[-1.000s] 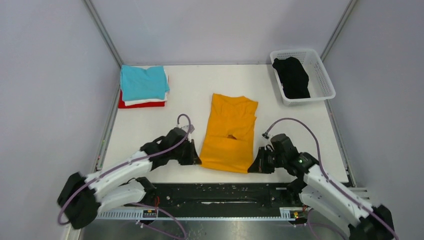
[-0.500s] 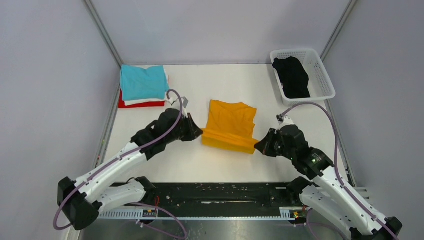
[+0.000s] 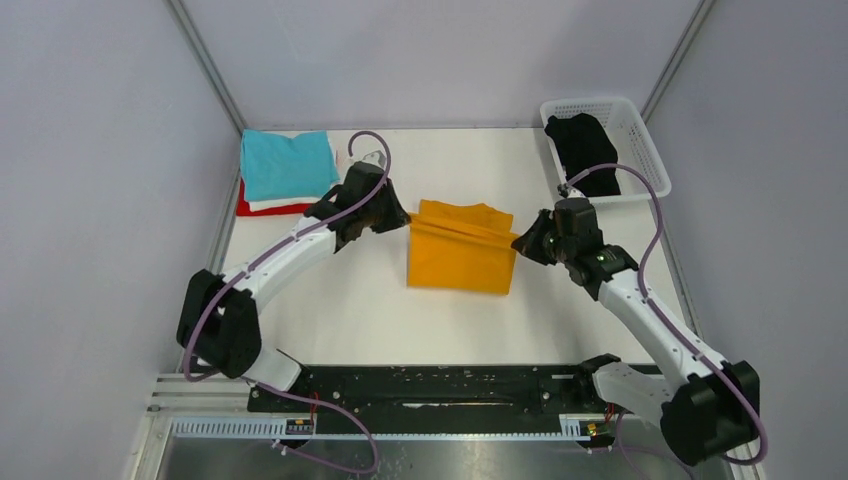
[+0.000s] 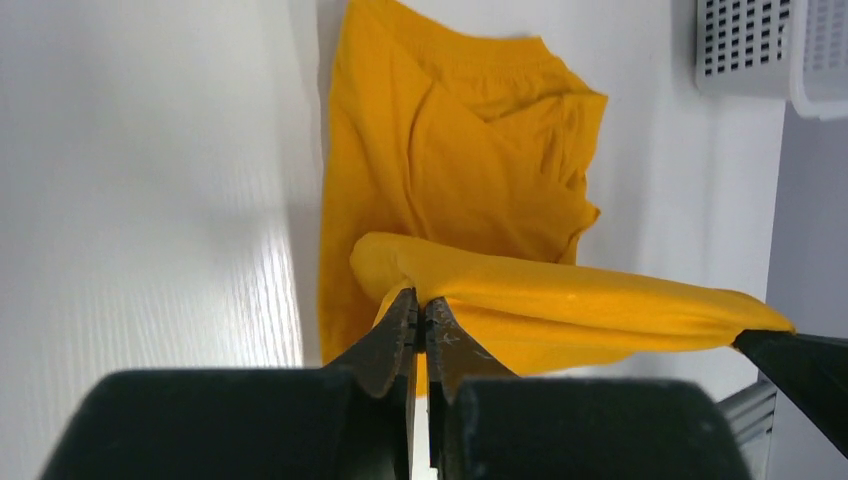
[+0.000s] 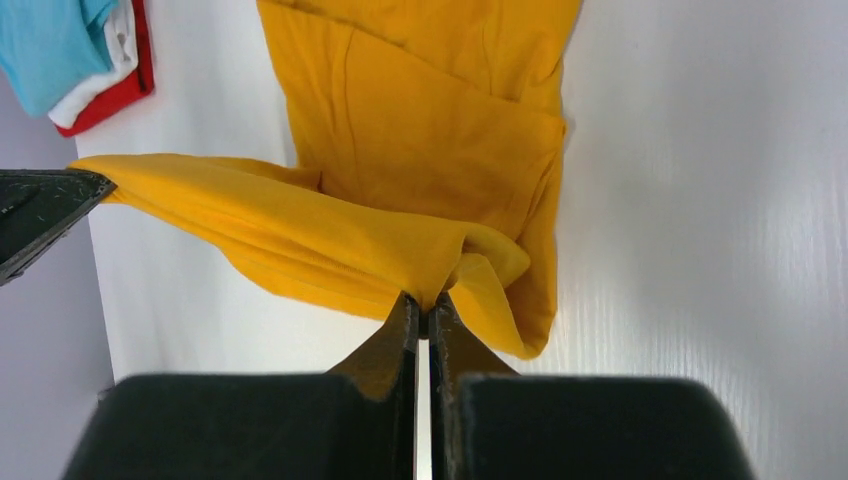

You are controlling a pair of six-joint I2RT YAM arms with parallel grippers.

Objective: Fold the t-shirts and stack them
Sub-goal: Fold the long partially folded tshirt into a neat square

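Note:
The mustard-orange t-shirt (image 3: 462,258) lies in the middle of the table, its near hem lifted and carried toward its collar end. My left gripper (image 3: 407,222) is shut on the hem's left corner, as the left wrist view (image 4: 420,300) shows. My right gripper (image 3: 516,243) is shut on the hem's right corner, as the right wrist view (image 5: 422,298) shows. The hem hangs taut between them above the cloth. A folded stack sits at the far left: teal t-shirt (image 3: 287,164) on top, white t-shirt (image 3: 285,205) under it, red t-shirt (image 3: 262,211) at the bottom. The black t-shirt (image 3: 585,150) lies in the basket.
A white lattice basket (image 3: 650,160) stands at the far right corner. Grey walls close in the table on three sides. A black rail (image 3: 440,385) with both arm bases runs along the near edge.
Both grippers, shut on the orange shirt's near hem, have carried it away from the near edge and over the shirt toward the collar, folding the shirt about in half.

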